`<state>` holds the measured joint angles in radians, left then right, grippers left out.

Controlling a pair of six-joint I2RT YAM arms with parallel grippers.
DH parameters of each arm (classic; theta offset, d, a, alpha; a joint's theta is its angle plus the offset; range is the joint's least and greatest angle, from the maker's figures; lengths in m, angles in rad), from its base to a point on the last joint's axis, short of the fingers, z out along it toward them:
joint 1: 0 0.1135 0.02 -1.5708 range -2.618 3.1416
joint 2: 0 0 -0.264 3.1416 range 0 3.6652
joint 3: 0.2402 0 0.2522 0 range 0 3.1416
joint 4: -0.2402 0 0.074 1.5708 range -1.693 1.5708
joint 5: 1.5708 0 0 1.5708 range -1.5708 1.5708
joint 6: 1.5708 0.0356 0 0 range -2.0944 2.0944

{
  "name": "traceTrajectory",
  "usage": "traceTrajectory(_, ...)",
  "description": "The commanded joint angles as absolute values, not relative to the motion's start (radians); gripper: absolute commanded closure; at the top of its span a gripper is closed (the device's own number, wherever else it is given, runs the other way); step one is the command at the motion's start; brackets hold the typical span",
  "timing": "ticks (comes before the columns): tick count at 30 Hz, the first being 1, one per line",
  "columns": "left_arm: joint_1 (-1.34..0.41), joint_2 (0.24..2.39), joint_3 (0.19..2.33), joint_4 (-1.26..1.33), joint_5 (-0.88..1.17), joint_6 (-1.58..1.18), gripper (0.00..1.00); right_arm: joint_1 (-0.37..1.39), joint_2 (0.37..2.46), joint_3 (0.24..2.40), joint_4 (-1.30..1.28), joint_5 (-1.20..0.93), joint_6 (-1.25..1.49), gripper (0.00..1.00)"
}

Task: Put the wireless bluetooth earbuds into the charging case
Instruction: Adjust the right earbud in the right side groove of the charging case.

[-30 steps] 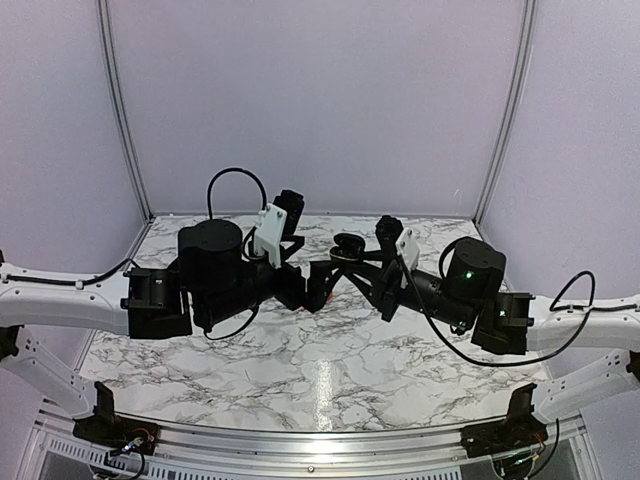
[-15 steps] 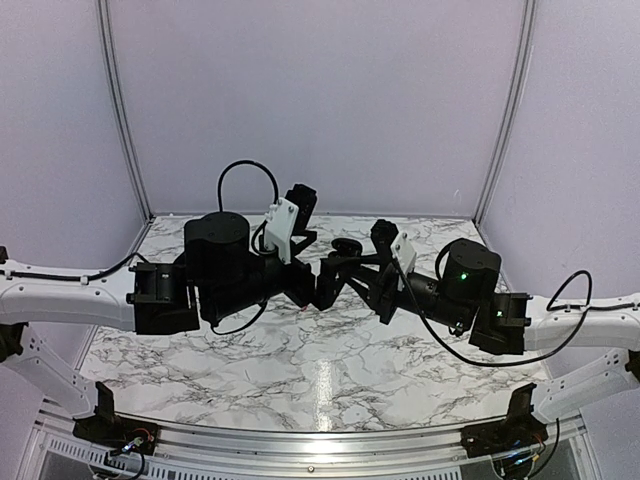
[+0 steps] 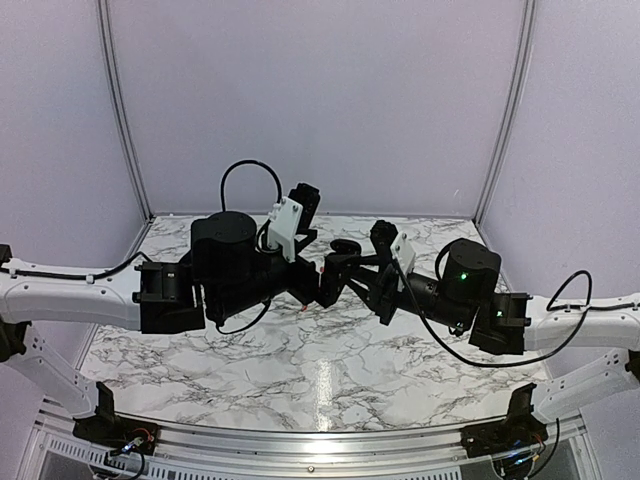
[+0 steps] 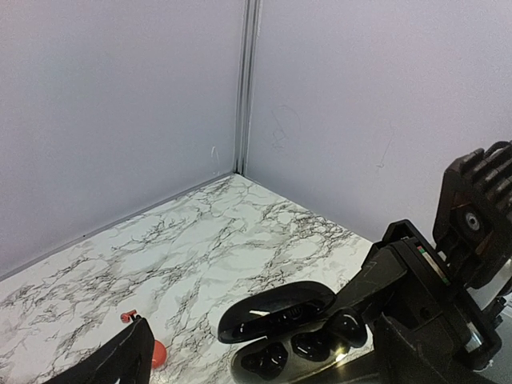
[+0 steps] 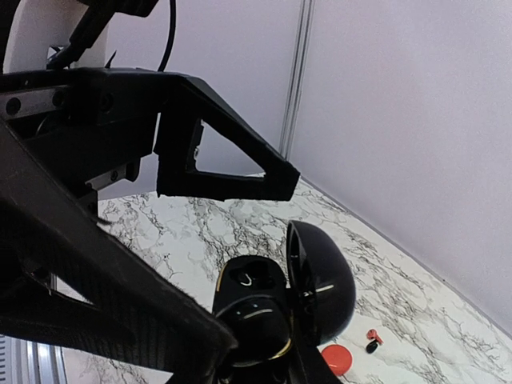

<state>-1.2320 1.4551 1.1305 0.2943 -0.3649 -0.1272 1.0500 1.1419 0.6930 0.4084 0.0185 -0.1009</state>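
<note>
My right gripper is shut on the oval black charging case and holds it above the table with its lid open. One black earbud sits in a slot of the case; it also shows in the left wrist view. The other slot looks empty. My left gripper is open, its fingers spread around the case without touching it. A loose red earbud and a loose black earbud lie on the table.
A round red case lies on the marble table near the loose earbuds; it also shows in the left wrist view beside a red earbud. Lilac walls close in the back and sides.
My left gripper has risen and moved right, close up to the case. My right gripper has barely moved, with the case still in it.
</note>
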Motion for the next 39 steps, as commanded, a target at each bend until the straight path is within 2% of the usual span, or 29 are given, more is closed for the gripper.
traceTrajectory(1,-1.220,1.450,1.145,0.299,-0.388,-0.132,0.01,1.055,1.133,0.727,0.424,0.011,-0.098,1.00)
traceTrajectory(24,-1.204,1.392,1.085,0.271,-0.400,-0.127,0.01,1.056,1.115,0.718,0.428,0.010,-0.098,1.00)
traceTrajectory(31,-1.209,1.365,1.066,0.294,-0.283,-0.108,0.01,1.055,1.127,0.726,0.415,0.017,-0.097,1.00)
traceTrajectory(39,-1.213,1.375,1.081,0.310,-0.238,-0.091,0.01,1.055,1.135,0.734,0.400,0.020,-0.093,1.00)
